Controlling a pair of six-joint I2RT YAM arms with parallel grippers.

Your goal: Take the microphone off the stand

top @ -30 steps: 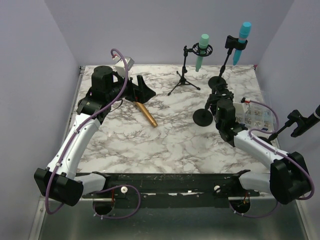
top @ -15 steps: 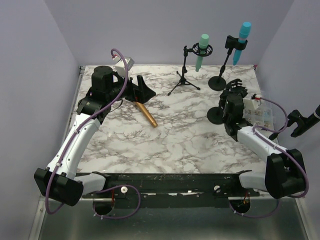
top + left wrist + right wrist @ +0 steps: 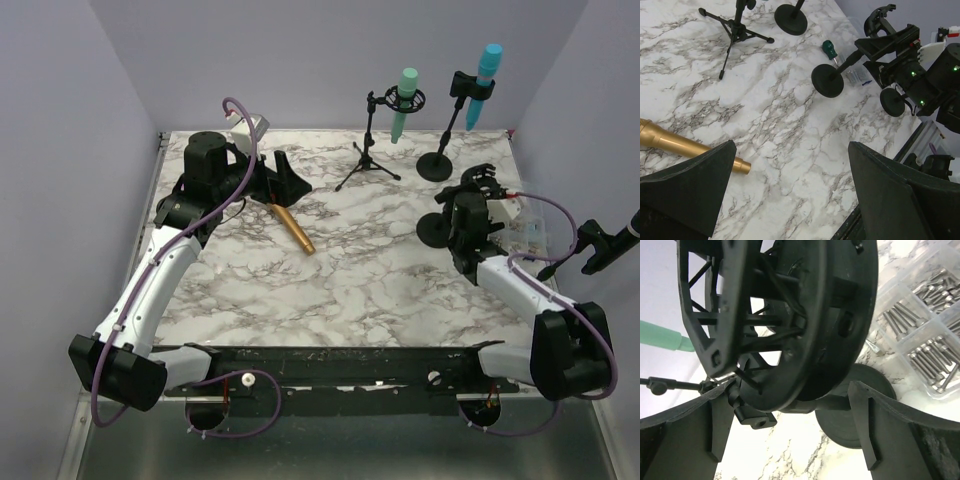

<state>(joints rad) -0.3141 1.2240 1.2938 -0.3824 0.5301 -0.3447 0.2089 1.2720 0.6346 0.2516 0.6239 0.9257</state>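
Note:
A gold microphone (image 3: 292, 228) lies flat on the marble table (image 3: 340, 270), off any stand; the left wrist view has it at the left edge (image 3: 685, 147). Just behind it my left gripper (image 3: 285, 175) hangs open and empty (image 3: 790, 190). At the right stands a black stand with a round base (image 3: 435, 230) and an empty ring-shaped shock mount (image 3: 790, 315). My right gripper (image 3: 474, 194) is open (image 3: 790, 430), with one finger on either side of the stand's stem just under the mount. Its pads stand apart from the stem.
A tripod stand (image 3: 367, 165) carries a green microphone (image 3: 405, 100), and a round-base stand (image 3: 436, 165) carries a blue one (image 3: 483, 80), both at the back. A clear box of screws (image 3: 520, 228) lies beside the right gripper. Another black stand (image 3: 600, 245) pokes in at the right edge.
The right gripper carried the empty stand to the right, toward the screw box, then opened its jaws off it. The left arm and the gold microphone have not moved.

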